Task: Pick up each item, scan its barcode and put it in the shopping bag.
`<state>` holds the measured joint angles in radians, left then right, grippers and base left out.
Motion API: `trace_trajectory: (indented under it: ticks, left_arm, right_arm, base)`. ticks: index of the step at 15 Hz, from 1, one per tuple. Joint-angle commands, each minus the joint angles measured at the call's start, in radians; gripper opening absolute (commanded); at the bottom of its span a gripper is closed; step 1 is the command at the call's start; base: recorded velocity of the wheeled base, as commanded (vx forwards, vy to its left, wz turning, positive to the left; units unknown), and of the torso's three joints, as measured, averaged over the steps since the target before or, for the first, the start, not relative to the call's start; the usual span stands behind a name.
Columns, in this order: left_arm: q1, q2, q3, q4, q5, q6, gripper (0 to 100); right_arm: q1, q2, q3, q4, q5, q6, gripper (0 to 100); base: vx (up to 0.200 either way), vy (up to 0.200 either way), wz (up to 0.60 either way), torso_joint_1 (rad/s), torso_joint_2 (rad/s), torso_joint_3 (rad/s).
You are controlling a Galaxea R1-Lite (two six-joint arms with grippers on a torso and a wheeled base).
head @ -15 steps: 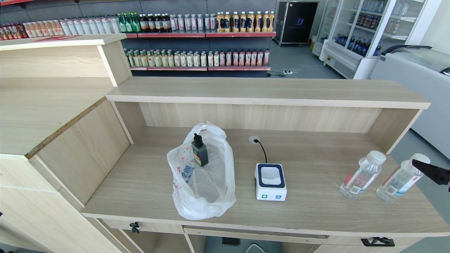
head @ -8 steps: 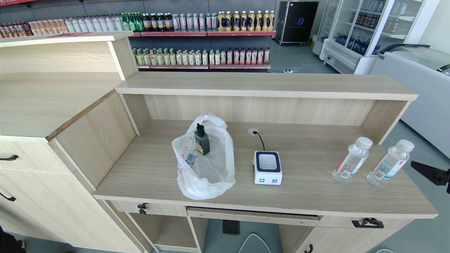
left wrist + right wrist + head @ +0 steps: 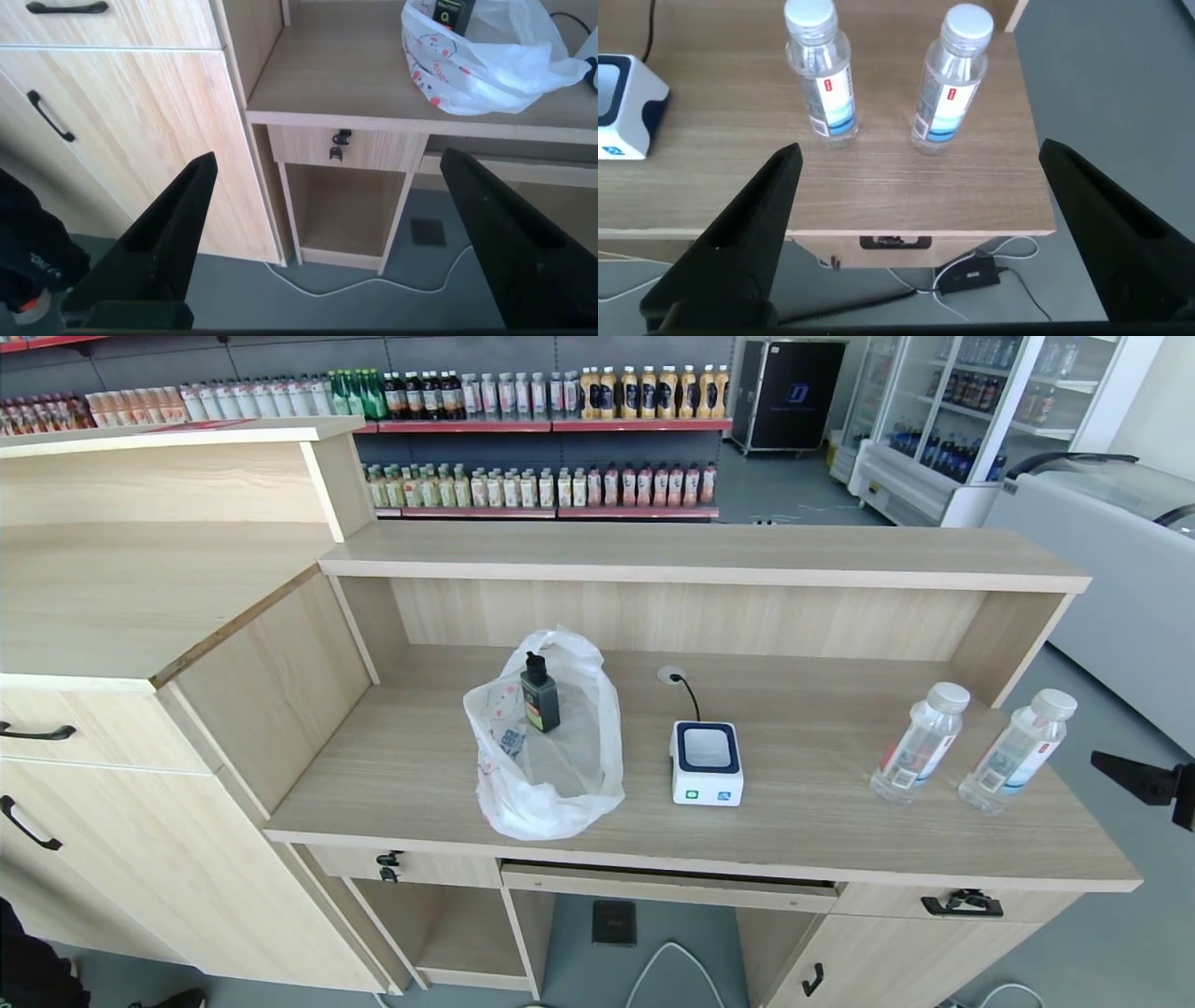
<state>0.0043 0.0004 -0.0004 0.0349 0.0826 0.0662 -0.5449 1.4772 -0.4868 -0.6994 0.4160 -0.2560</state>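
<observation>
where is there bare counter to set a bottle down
Widest bare patch: between the scanner and the left water bottle. Smaller one between the shopping bag and the counter's left wall. Tight: between that bottle and the right water bottle.

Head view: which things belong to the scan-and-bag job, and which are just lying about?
Job: shopping bag, dark bottle inside it, scanner, inner water bottle, outer water bottle.
Lying about: shelved drinks, display fridge, black case.

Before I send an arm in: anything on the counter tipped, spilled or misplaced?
Nothing stands out. Both clear white-capped water bottles stand upright at the right end of the wooden counter; the dark pump bottle stands in the white plastic bag; the white scanner sits flat.
</observation>
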Motion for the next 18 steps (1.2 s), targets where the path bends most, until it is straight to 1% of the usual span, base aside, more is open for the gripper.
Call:
trace_trajectory:
  ticks: [1,2,3,6,10,13,15,16,18]
  left_arm:
    - [0.000,0.000,0.000,0.000,0.000,0.000,100]
    - [0.000,0.000,0.000,0.000,0.000,0.000,100]
    - [0.000,0.000,0.000,0.000,0.000,0.000,100]
    - [0.000,0.000,0.000,0.000,0.000,0.000,100]
    - [0.000,0.000,0.000,0.000,0.000,0.000,100]
    - [0.000,0.000,0.000,0.000,0.000,0.000,100]
    - [0.000,0.000,0.000,0.000,0.000,0.000,100]
    - [0.000,0.000,0.000,0.000,0.000,0.000,100]
    - [0.000,0.000,0.000,0.000,0.000,0.000,100]
  right_arm:
    - [-0.021,0.179,-0.038,-0.129,-0.034,0.004,100]
    - [-0.021,0.239,-0.035,-0.207,-0.069,0.018,100]
    - [-0.021,0.275,-0.027,-0.264,-0.075,0.029,100]
    - [-0.007,0.345,-0.015,-0.330,-0.078,0.026,100]
    - [0.008,0.420,-0.016,-0.364,-0.080,0.026,100]
    - [0.059,0.449,-0.029,-0.388,-0.078,0.034,100]
    - [0.091,0.463,-0.052,-0.390,-0.078,0.037,100]
    - [0.122,0.483,-0.092,-0.390,-0.078,0.037,100]
    - [0.145,0.514,-0.147,-0.388,-0.078,0.038,100]
  base:
    - [0.000,0.000,0.00,0.000,0.00,0.000]
    - [0.000,0.000,0.00,0.000,0.00,0.000]
    - [0.000,0.000,0.00,0.000,0.00,0.000]
    - [0.000,0.000,0.00,0.000,0.00,0.000]
    - [0.000,0.000,0.00,0.000,0.00,0.000]
    - [0.000,0.000,0.00,0.000,0.00,0.000]
    - [0.000,0.000,0.00,0.000,0.00,0.000]
    - [0.000,0.000,0.00,0.000,0.00,0.000]
    - [0.000,0.000,0.00,0.000,0.00,0.000]
